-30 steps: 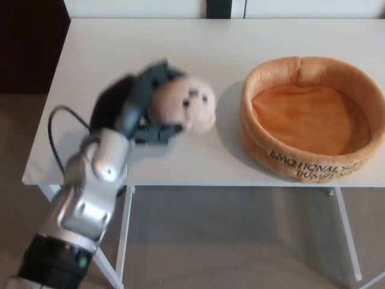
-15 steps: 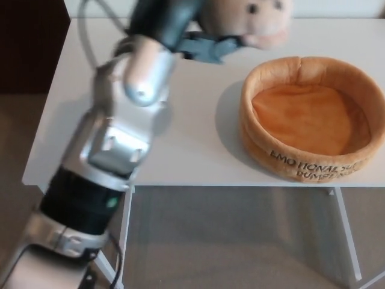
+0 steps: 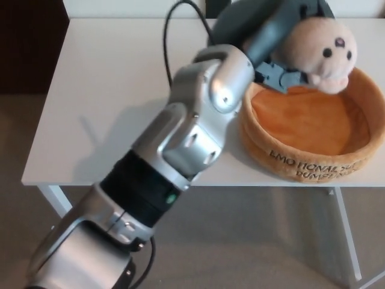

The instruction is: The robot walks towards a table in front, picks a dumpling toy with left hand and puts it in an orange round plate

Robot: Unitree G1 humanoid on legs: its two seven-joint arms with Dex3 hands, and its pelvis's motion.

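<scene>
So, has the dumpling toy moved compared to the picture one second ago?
Yes. The left hand has carried the dumpling rightward from the table middle to above the far rim of the orange plate, which has not moved.

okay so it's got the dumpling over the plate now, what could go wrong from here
The dumpling toy, held by the left hand, hangs over the far rim of the orange plate, not its middle; released here, it may catch the rim and roll onto the table. The forearm runs beside the left rim and could nudge the soft plate.
</scene>
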